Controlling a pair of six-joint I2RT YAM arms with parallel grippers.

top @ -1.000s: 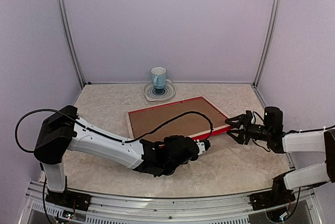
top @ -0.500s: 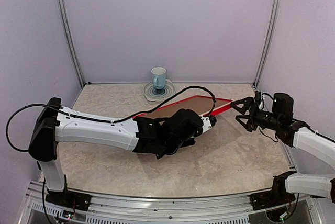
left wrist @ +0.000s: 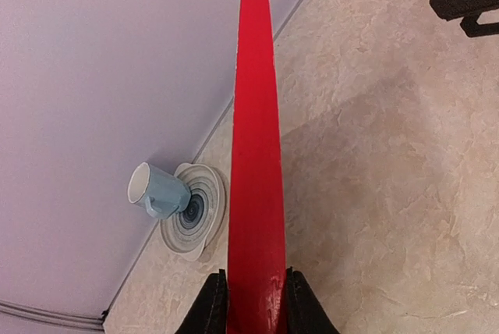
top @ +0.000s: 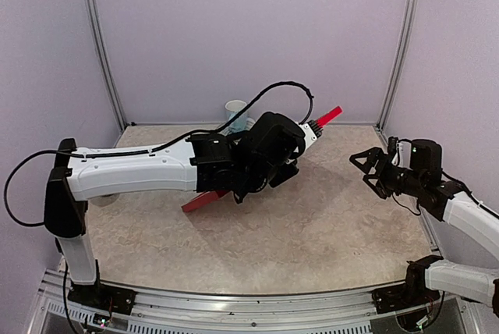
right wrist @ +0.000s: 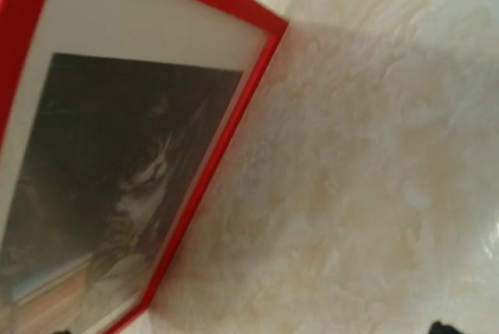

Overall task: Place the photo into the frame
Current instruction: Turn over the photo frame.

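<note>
Clamped the frame (left wrist: 255, 154) on edge in the left jaws, long axis near-left to far-right. Held the right jaws apart, well right of it.

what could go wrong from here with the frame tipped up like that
1. The frame is tilted up on edge, pinched only by the left gripper on its narrow rim. The right gripper is open and apart from it, so the frame may swivel or slip.
2. The mug sits close behind the frame; a swing could knock it.
</note>
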